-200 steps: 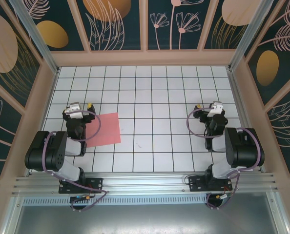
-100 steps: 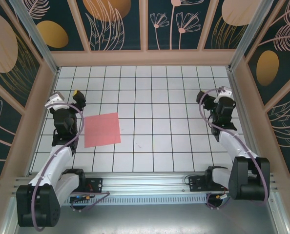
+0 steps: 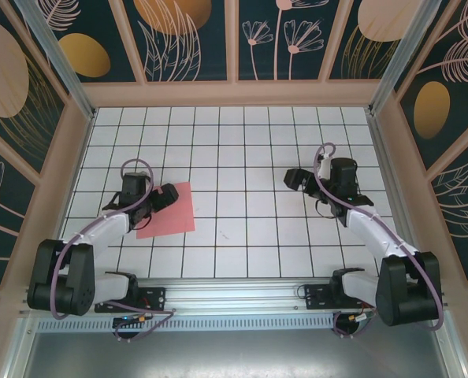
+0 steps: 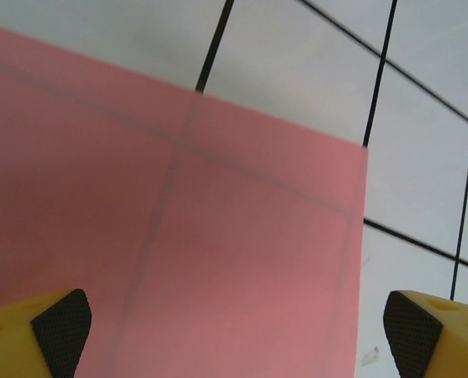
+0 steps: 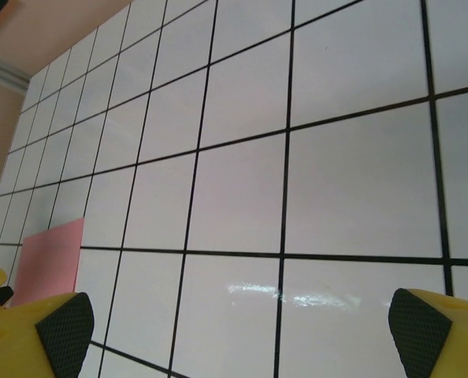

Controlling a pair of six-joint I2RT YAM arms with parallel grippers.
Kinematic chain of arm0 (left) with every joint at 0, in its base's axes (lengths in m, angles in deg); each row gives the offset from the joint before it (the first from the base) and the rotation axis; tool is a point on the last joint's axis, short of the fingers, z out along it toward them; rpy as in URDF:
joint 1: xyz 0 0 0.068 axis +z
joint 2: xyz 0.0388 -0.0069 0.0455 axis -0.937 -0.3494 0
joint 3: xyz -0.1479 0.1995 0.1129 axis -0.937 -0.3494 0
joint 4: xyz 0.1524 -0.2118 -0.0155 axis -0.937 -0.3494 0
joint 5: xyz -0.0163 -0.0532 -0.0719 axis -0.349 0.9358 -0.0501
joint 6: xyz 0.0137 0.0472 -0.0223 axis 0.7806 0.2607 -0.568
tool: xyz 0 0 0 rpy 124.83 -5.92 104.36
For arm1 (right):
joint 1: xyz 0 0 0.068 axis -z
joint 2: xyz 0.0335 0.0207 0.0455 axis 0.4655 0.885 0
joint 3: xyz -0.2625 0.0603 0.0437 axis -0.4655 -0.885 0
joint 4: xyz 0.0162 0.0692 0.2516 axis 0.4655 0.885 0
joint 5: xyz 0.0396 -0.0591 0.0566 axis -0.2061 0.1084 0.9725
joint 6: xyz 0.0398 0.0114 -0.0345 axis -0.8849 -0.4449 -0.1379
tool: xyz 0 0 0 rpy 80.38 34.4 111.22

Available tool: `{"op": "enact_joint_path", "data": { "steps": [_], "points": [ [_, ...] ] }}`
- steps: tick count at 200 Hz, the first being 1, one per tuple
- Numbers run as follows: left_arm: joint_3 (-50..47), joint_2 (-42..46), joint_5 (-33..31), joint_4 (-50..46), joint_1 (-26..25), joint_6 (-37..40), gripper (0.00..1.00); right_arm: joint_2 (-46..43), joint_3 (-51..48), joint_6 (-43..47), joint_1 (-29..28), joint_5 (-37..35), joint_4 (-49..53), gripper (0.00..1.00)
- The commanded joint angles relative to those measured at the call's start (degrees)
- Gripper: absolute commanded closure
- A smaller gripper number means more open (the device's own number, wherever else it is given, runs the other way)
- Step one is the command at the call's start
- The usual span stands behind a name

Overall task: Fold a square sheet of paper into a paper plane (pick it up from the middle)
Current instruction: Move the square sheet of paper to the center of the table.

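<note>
Now the square sheet of paper (image 3: 171, 214) is lying flat on the left part of the table (image 3: 242, 150). The left gripper (image 3: 163, 197) is hanging over the sheet's far part, its jaws spread wide and gripping nothing. The right gripper (image 3: 295, 178) is hovering well apart on the right, also wide open and holding nothing.

In the top view the left arm (image 3: 100, 230) rises from the lower left of the frame and bends rightward. Its left gripper (image 3: 168, 194) sits at centre left, aimed right, with the jaws spread wide. The right arm (image 3: 372, 228) climbs from the lower right and turns left, with the right gripper (image 3: 295, 178) at centre right, aimed left and equally wide; in each wrist view the yellow fingertips (image 4: 61, 324) sit in the bottom corners.
</note>
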Motion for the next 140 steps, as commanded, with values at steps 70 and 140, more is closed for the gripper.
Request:
{"op": "enact_joint_path", "data": {
  "steps": [70, 140],
  "points": [
    [-0.5, -9.2, -0.5, -1.9, -4.3, -3.0, 0.08, 3.4, 0.2, -2.6, -2.5, -1.1, 2.2, 0.01],
    [6.8, -18.7, 2.9, 4.5, -20.2, -12.1, 0.12, 4.1, 0.1, -1.2, -2.5, -5.9, 7.0, 0.01]
  ]
}}
